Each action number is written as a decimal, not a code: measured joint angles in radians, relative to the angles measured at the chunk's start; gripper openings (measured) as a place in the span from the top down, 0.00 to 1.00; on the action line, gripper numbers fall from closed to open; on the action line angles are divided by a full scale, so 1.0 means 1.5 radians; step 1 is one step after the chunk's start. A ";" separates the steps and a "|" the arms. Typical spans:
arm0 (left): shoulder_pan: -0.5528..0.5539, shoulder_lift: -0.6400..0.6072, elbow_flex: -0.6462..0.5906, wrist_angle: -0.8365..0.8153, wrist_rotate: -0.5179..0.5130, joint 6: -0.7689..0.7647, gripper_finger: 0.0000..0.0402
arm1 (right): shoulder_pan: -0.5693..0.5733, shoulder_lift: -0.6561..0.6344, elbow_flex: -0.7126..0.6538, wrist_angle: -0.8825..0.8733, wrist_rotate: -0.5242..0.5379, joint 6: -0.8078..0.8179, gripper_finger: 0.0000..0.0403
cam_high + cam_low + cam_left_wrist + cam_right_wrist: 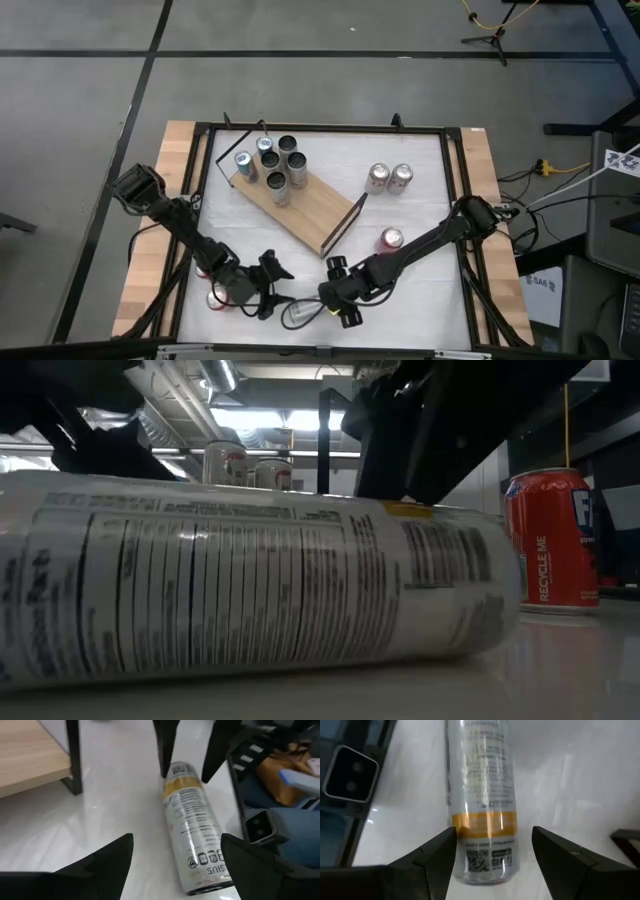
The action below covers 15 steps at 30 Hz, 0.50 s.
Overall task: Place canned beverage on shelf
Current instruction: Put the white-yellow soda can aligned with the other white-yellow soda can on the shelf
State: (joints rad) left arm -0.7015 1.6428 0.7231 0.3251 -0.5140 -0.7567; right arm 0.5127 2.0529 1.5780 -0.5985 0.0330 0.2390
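A silver canned beverage [192, 820] lies on its side on the white table near the front edge [300, 315]. My left gripper [176, 840] is open, and the can's near end lies below its fingertips. My right gripper [494, 835] is open, tipped down over the can's other end, with one finger on each side of the can. I cannot see either gripper touching the can. The shelf [310, 205], a light wooden board on a black frame, stands at the table's middle with several upright cans [272, 160] at its far left end.
A red can [391, 239] stands upright to the right of the shelf. Two more cans [389, 178] stand farther back. Another can [214, 297] shows beside my left arm. A small camera block [260, 825] sits at the front edge, close to the lying can.
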 joint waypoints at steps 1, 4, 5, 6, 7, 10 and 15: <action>-0.002 0.000 0.000 0.009 -0.001 0.002 0.27 | 0.000 0.000 0.000 -0.001 0.000 0.000 0.37; -0.010 0.000 0.000 0.034 -0.005 0.013 0.27 | 0.000 0.005 -0.001 0.003 -0.002 0.010 0.37; -0.014 0.000 0.000 0.041 -0.007 0.018 0.27 | 0.000 0.008 -0.001 0.004 -0.005 0.013 0.37; -0.019 0.000 0.000 0.050 -0.012 0.021 0.27 | 0.000 0.012 -0.001 0.001 -0.005 0.013 0.37; -0.023 0.000 0.000 0.056 -0.015 0.024 0.27 | 0.000 0.018 -0.002 0.002 -0.008 0.014 0.37; -0.030 0.000 0.002 0.055 -0.016 0.035 0.27 | -0.002 0.025 -0.001 0.008 -0.025 0.028 0.37; -0.032 0.000 0.011 0.046 -0.018 0.048 0.27 | -0.002 0.027 -0.001 0.017 -0.029 0.027 0.37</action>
State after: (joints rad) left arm -0.7490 1.6428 0.7391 0.3938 -0.5404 -0.6851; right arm 0.5095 2.0928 1.5764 -0.5738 -0.0105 0.2802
